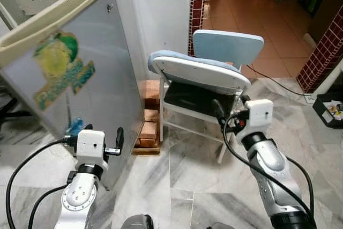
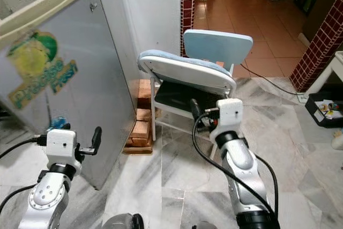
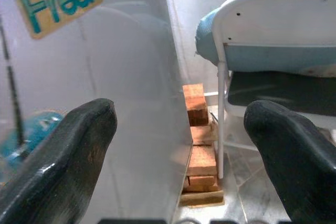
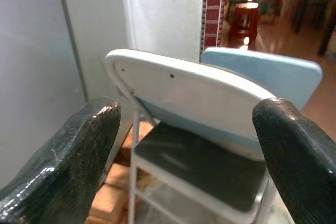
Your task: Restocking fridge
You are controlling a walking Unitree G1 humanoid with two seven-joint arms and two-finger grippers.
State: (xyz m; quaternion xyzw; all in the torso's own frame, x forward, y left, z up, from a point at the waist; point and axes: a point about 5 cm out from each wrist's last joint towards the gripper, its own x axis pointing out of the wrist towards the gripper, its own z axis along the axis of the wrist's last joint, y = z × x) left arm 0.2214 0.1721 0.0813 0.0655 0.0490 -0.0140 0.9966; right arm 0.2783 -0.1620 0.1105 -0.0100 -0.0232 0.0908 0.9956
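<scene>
A silver-grey fridge (image 1: pixel 102 73) is seen, with a cream top edge and a sticker (image 1: pixel 61 71) in green, yellow and teal lettering on a tan ground. Beside the fridge, orange-brown bricks (image 1: pixel 150 119) are stacked against a white wall (image 1: pixel 155 14). Just beyond the bricks, a folding chair (image 1: pixel 206 76) is shown with a white frame, pale blue padding and a dark seat. The floor (image 1: pixel 177 186) under the fridge is grey-veined white marble; farther off, glossy terracotta tiles (image 1: pixel 252 9) and dark red mosaic columns (image 1: pixel 197 4) are seen
</scene>
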